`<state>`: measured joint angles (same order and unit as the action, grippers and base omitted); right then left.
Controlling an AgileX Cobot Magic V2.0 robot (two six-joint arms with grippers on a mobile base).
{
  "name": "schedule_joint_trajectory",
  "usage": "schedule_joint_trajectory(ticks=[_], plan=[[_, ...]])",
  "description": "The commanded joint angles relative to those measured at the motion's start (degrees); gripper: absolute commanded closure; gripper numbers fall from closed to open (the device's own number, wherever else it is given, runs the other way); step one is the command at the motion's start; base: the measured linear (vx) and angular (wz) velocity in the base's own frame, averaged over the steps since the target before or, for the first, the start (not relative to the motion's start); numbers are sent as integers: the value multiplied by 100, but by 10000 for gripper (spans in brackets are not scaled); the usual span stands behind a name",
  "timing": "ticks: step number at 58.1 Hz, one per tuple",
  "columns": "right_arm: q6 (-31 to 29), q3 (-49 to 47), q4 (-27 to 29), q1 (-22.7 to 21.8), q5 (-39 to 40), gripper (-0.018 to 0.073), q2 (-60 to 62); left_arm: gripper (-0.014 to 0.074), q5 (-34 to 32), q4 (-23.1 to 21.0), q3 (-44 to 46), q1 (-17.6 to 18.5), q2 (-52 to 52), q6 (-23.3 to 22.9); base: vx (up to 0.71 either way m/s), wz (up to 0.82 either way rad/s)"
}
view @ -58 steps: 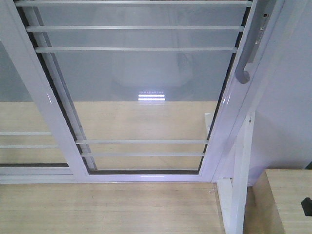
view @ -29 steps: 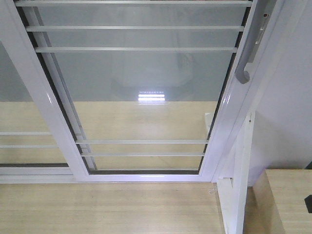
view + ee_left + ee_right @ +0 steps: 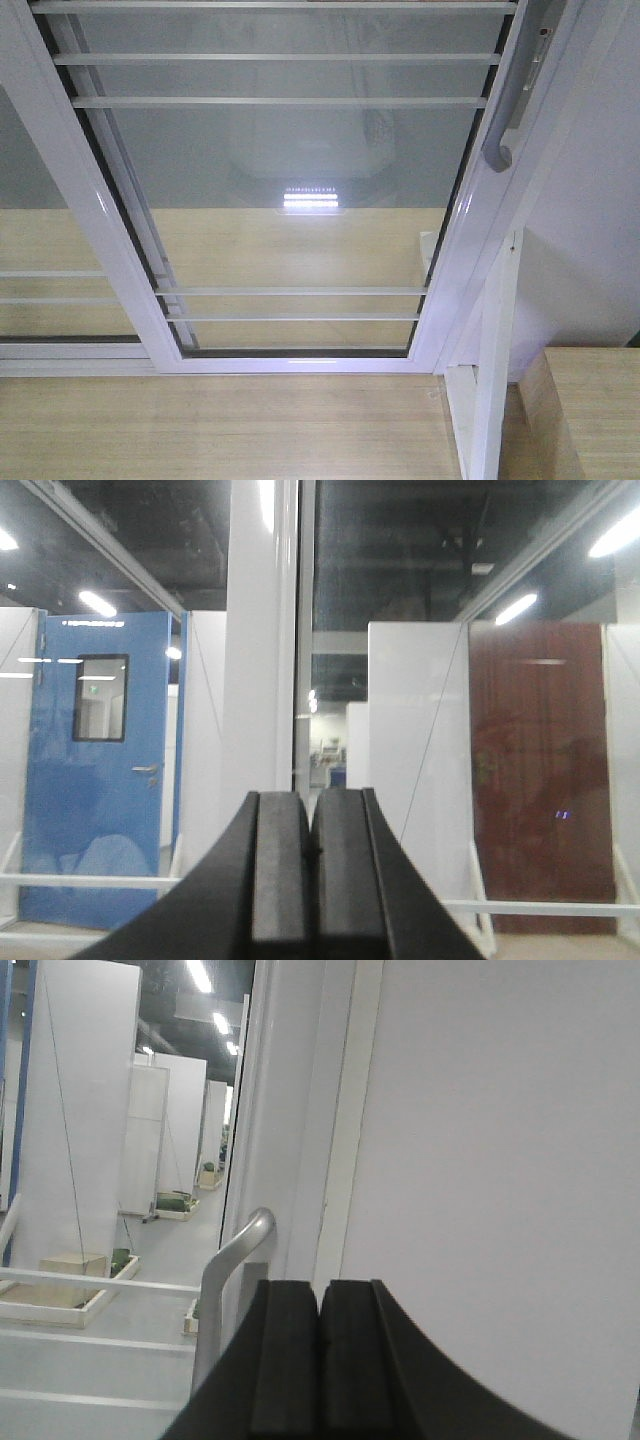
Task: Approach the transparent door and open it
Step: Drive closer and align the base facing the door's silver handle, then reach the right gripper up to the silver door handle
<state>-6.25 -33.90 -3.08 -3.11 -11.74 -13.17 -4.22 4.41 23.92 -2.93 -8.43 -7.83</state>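
One arm is sitting nearer: I'm seeing the door's (image 3: 300, 180) upright handle (image 3: 208, 1320) just left of the closed right claw (image 3: 320, 1292); the left claw (image 3: 312, 800) is closed too.

**Door and handle partly seen**

The transparent door (image 3: 300, 180) and its handle (image 3: 503, 120) are cut off by the front view's top edge. The handle's lower part is hidden behind the right gripper (image 3: 320, 1300) in its wrist view.

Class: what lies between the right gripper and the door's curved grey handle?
Nothing; the right wrist view shows bare air between the right gripper and the curved grey pull handle.
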Motion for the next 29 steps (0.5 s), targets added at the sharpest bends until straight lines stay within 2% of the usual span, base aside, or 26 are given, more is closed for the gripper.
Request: schedule_joint_trajectory(ticks=[1,7,20,29], plan=[[-236,-707,-49,-14,284,564,-749,602,422,241,934,18,-661,-16,0,0],[-253,-1008,-21,-14,411,564,-1489,602,812,256,1358,18,-1432,39,0,0],[-253,-1021,15,-14,189,552,-2779,596,851,198,1369,18,-2765,-28,0,0],[-253,-1021,153,-14,83,487,-3312,556,852,198,1369,18,-3223,-28,0,0]])
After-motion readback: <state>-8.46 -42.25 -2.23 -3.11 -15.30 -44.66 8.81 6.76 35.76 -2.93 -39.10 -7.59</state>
